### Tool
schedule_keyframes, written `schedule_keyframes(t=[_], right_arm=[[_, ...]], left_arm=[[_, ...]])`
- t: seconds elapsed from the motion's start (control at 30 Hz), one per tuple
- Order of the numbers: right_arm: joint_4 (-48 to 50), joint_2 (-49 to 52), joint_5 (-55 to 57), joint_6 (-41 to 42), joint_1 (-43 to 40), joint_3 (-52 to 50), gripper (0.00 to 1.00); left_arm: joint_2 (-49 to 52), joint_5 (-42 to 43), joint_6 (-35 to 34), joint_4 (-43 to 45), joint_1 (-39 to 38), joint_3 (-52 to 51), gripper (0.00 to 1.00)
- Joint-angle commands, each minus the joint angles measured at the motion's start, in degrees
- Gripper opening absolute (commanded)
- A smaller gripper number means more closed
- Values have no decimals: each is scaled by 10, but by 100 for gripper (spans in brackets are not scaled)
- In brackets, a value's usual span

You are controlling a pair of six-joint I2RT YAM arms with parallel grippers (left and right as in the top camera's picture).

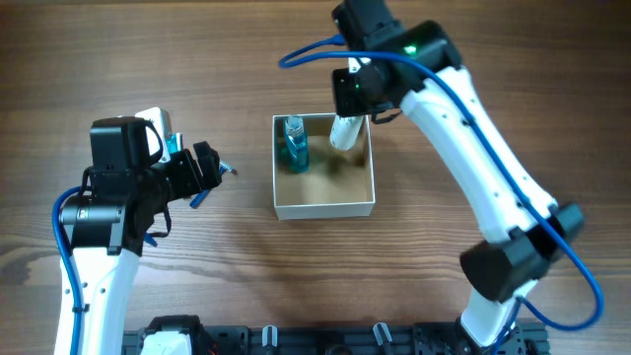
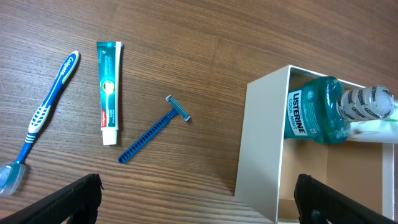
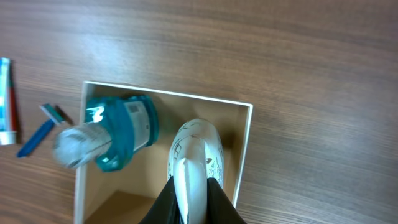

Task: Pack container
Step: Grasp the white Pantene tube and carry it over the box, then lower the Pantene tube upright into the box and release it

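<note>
The container (image 1: 330, 187) is seen near the middle of the table (image 1: 148, 59), between the two arms, with its open side up. A teal mouthwash bottle (image 1: 295, 145) labelled Listerine Cool Mint is held in its far left corner as seen from overhead, close against the white wall. A white bottle (image 1: 345, 130) with dark print is tilted into the far right corner, its lower end inside the walls. It is clamped between the dark fingers of the right hand (image 3: 191, 200), which is placed above the far edge of the box. Whether the white bottle touches the tan floor cannot be told.

The left hand (image 2: 199, 205) is held just left of the container, above the table, with its fingers set wide apart and nothing between them. Below it, on the wood outside the box, a blue and white toothbrush (image 2: 46, 106), a toothpaste tube (image 2: 109, 90) and a blue razor (image 2: 155, 130) are laid side by side, none touching another
</note>
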Motion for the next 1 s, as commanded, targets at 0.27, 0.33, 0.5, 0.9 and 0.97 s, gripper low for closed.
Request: schedule_keyframes(t=[0.27, 0.33, 0.5, 0.9, 0.97], right_arm=[[52, 44, 12, 15, 0, 15, 4], [52, 49, 12, 19, 0, 15, 4], [53, 54, 12, 21, 0, 12, 4], [54, 84, 12, 26, 0, 4, 4], [53, 89, 12, 26, 0, 4, 4]], left_arm=[[1, 19, -7, 1, -3, 12, 100], [1, 19, -7, 2, -3, 12, 100], [1, 19, -7, 2, -3, 12, 100], [1, 19, -7, 2, -3, 12, 100], [1, 19, -7, 2, -3, 12, 100]])
